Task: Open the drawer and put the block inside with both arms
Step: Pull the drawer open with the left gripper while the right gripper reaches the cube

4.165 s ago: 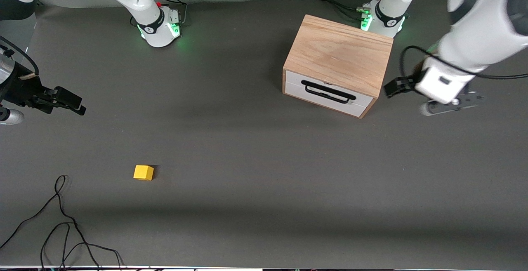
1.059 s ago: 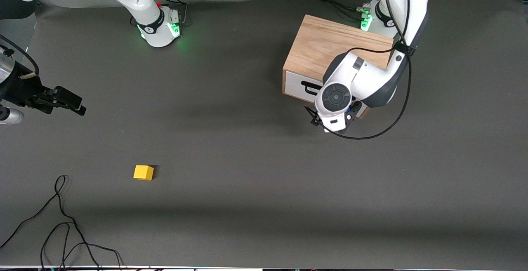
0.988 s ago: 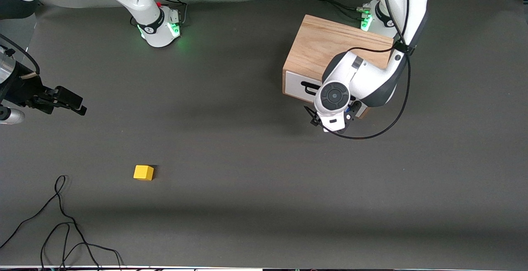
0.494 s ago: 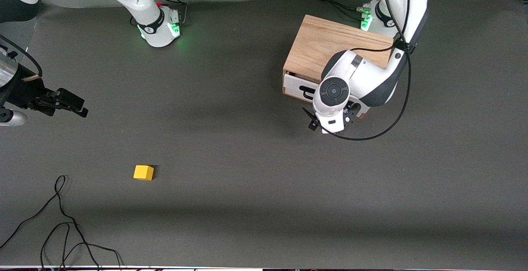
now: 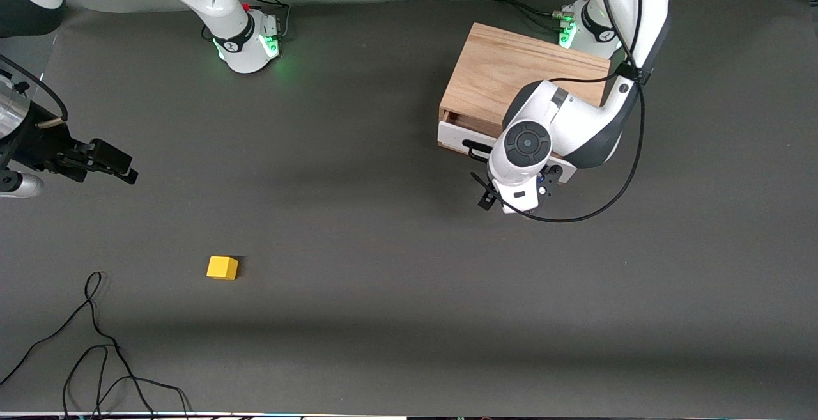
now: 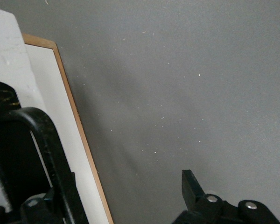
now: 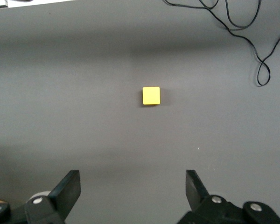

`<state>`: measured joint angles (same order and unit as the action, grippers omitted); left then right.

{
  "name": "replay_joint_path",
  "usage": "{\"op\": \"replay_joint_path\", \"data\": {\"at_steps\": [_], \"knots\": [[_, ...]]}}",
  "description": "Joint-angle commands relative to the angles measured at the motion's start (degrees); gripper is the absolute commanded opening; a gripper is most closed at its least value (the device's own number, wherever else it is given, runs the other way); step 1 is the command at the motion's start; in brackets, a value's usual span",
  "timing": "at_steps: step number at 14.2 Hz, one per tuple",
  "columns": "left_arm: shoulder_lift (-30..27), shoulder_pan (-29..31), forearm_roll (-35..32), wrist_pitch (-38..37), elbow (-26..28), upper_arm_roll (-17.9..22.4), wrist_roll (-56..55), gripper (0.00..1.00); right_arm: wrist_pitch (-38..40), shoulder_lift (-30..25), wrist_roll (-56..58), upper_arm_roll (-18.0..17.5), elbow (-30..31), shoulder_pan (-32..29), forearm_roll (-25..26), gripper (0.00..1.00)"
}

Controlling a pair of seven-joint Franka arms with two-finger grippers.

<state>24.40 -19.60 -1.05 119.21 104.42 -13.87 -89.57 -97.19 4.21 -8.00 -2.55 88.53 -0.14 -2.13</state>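
No text, label, brand name, number or sign can be read anywhere in these views — not on the light wooden box cabinet (image 5: 511,71) or its white drawer front (image 5: 461,137), nor on the small bright yellow cube (image 5: 222,268). The black bands on the white robot arm bases (image 5: 246,39) carry small white markings, but they are too small to make out as letters.
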Motion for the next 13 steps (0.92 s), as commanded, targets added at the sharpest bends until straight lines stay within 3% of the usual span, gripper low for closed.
{"op": "replay_joint_path", "data": {"at_steps": [1,7,13], "knots": [[1.35,2.03,-3.96,3.39,-10.01,1.47,5.72,1.00,-2.91,3.16,0.44,0.36,-0.46,0.32,-0.77,1.00],[2.32,1.59,-4.57,1.64,-11.78,1.56,5.46,1.00,-8.62,11.68,0.26,0.79,0.16,0.23,-0.77,1.00],[2.23,1.50,-4.32,-9.68,-16.25,1.47,6.07,1.00,-12.23,17.14,0.18,0.88,1.38,-0.03,-0.77,1.00]]}}
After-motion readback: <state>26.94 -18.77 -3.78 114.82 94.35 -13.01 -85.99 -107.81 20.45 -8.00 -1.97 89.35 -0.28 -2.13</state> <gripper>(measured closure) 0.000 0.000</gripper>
